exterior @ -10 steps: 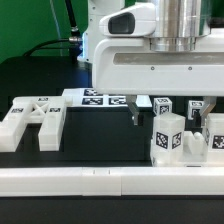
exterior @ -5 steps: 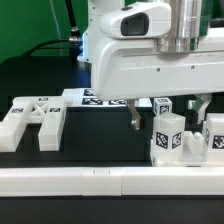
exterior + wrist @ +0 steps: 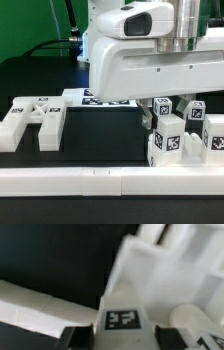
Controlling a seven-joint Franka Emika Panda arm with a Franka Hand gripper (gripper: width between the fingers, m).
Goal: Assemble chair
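chair piece [image 3: 166,142] now tight between the jaws of the gripper [image 3: 164,116], no longer wide apart as a moment earlier

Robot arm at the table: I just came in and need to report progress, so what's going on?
The gripper is shut on a tagged white chair piece, among the cluster of tagged pieces at the exterior view's right. Another chair part lies untouched at that view's left. Assembly looks far from finished.

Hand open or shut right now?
Shut on the tagged white chair piece: the wrist view shows the hand with fingers flush against both its sides.
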